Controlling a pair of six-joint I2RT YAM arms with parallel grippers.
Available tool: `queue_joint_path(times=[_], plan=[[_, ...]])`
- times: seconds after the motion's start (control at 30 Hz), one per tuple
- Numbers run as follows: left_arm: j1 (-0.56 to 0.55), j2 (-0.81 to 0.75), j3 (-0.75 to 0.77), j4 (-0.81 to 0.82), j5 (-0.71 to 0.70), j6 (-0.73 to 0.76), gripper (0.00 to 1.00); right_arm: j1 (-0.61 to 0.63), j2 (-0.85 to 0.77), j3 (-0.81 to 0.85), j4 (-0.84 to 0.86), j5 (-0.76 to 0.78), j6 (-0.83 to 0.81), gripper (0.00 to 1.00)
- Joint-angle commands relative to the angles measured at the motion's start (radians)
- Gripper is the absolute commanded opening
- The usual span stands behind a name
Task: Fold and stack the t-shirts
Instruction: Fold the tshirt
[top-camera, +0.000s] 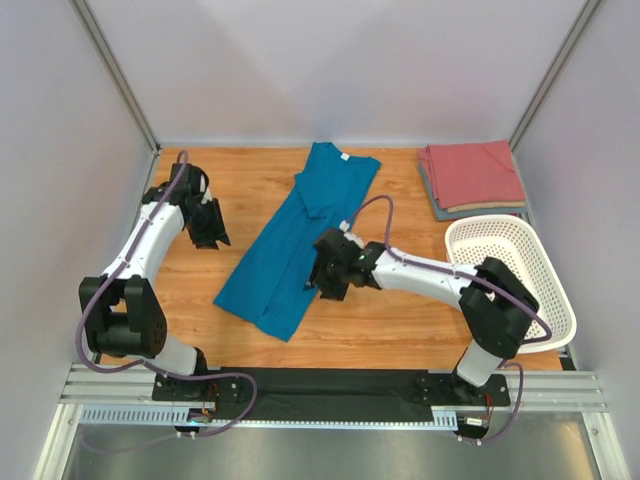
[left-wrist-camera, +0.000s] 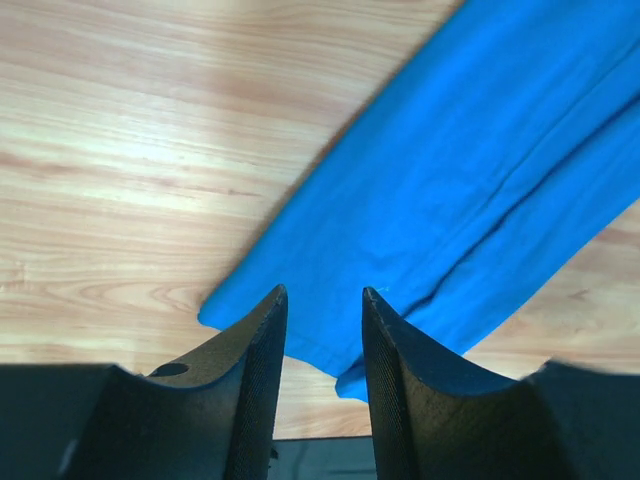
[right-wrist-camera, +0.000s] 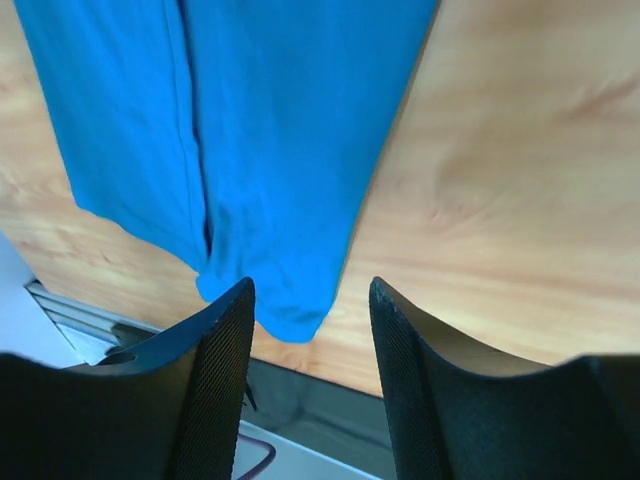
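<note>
Black ribbed fingers of the right gripper stand apart with nothing between them, so the jaws are spread and empty. Just past their tips, toward 12 o'clock in the right wrist view, lies a folded lower corner of the teal-blue t-shirt, with bare wood of the table at 2 o'clock. From above, this right gripper sits over the long edge of the shirt at about 4 o'clock from the cloth's middle (whether it touches the cloth I cannot tell).

On the other side, the left gripper is also spread, and its fingers hold nothing. A corner of the teal-blue t-shirt lies just beyond its tips and runs off toward 2 o'clock. In the overhead view the left gripper is over bare wood at 9 o'clock from the shirt, a little apart from it.

Folded lengthwise into a long strip, the teal-blue t-shirt lies flat and slanted across the middle of the table, collar toward 1 o'clock and hem toward 7 o'clock.

Further out, at the table's 2 o'clock corner, the salmon-red t-shirt lies folded on top of the grey-blue t-shirt, of which only the edges show. A white perforated basket sits at 4 o'clock, just beside that stack.
</note>
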Motion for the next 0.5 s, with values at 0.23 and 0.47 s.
queue_joint_path(times=[0.23,0.47], plan=[[0.087,-0.063,-0.118,0.085,0.087,0.012,0.43,0.247,0.165,0.149,-0.125,0.184,0.223,0.48],[0.087,-0.069,-0.127,0.100,0.166,0.006,0.42,0.296,0.218,0.179,-0.179,0.230,0.233,0.47]])
